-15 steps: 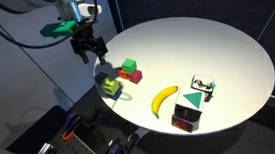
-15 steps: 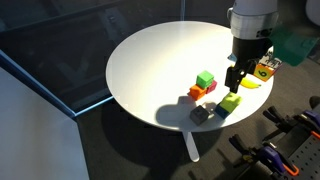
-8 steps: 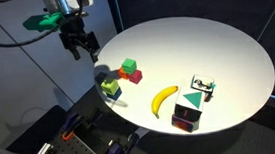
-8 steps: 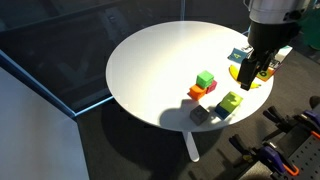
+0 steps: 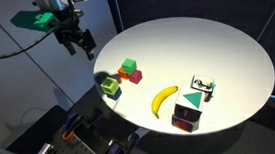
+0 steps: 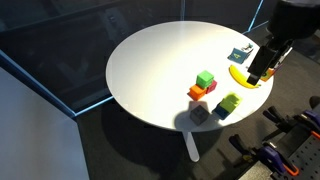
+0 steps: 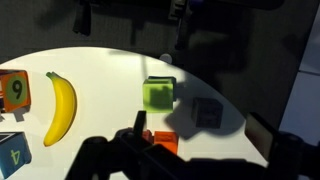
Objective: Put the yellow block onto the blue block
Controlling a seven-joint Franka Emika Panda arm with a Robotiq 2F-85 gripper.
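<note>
The yellow block (image 5: 109,84) sits on top of the blue block (image 5: 114,92) near the table's edge. Both also show in an exterior view, the yellow block (image 6: 230,100) above a sliver of the blue block (image 6: 221,111). In the wrist view the yellow block (image 7: 159,92) hides the blue one. My gripper (image 5: 82,46) is open and empty. It hangs high, above the table's rim and well clear of the stack. It also shows in an exterior view (image 6: 259,76). In the wrist view its fingers (image 7: 190,160) are dark shapes along the bottom.
A dark cube (image 6: 199,115) stands beside the stack, also in the wrist view (image 7: 207,113). A green cube (image 5: 130,66) touches a red block (image 5: 135,76). A banana (image 5: 163,100) and picture cubes (image 5: 191,110) lie farther along the round white table (image 5: 195,42).
My gripper has risen and pulled away from the stack, still above the table edge. The yellow block has stayed put on the blue block.
</note>
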